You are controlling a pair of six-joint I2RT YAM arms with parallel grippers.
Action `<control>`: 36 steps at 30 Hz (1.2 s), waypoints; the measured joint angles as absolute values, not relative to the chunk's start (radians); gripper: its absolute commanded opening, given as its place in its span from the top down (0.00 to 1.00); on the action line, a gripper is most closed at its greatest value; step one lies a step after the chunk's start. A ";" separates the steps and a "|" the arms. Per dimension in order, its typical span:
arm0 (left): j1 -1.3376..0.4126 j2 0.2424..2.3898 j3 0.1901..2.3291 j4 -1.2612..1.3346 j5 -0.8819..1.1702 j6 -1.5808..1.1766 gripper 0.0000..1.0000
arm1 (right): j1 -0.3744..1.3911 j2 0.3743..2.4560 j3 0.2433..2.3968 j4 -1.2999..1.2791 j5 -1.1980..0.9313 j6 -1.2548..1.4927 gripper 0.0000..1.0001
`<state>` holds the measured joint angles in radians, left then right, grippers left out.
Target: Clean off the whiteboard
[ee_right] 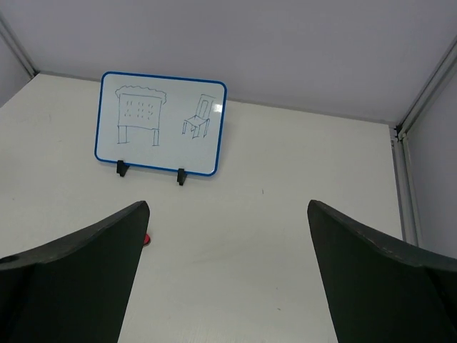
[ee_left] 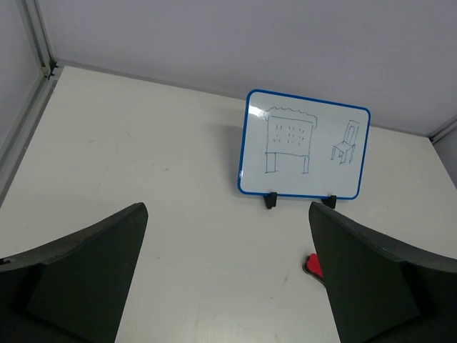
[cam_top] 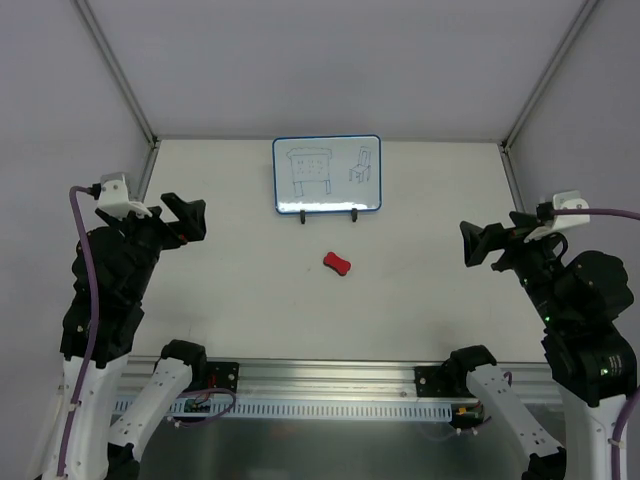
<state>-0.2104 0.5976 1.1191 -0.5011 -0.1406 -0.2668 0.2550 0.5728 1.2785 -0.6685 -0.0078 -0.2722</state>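
Top view: whiteboard [cam_top: 327, 175] at far centre of the surface [cam_top: 230, 300], propped on its long edge in a black stand [cam_top: 303, 215], face toward the arms. Blue frame, two line sketches on it: table-like shape with dots at left, chair at right. Not erased yet.

Also a red eraser [cam_top: 337, 263] flat on the surface just in front of the board, not touching it, roughly midway between the arms.

Same view: left pincer [cam_top: 188, 220] raised near the left edge, right pincer [cam_top: 482, 243] raised near the right edge, both aimed inward, well apart from board and eraser. Hard to judge jaw spread from up there.

From left wrist: fingers [ee_left: 78, 279] splayed wide to both sides of the view, bare surface between, nothing gripped. Board ahead, right of centre, skewed. Eraser cut down to a red sliver behind the right-side finger.

From right wrist: same story, jaws fully apart, empty. Board ahead at upper left. Eraser only a red speck at the inner edge of the left-side finger.

Sketch lines and both stand feet far clearer in the wrist views than from above. Arm positions and whole eraser readable only from the top view.
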 measured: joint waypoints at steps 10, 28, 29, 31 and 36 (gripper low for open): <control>-0.210 0.621 1.121 -0.498 -0.140 -0.251 0.01 | 0.255 0.655 1.257 -0.637 -0.035 -0.251 0.01; -0.210 0.663 0.989 -0.506 -0.053 -0.378 0.01 | 0.186 1.256 1.258 -0.327 -0.471 -0.210 0.04; -0.210 0.663 0.988 -0.506 -0.051 -0.385 0.01 | 0.168 1.296 1.259 -0.299 -0.511 -0.210 0.06; -0.210 0.663 0.987 -0.506 -0.041 -0.399 0.01 | 0.141 1.372 1.258 -0.255 -0.578 -0.215 0.06; -0.210 0.663 0.984 -0.506 -0.026 -0.406 0.01 | 0.093 1.581 1.283 -0.174 -0.745 -0.224 0.09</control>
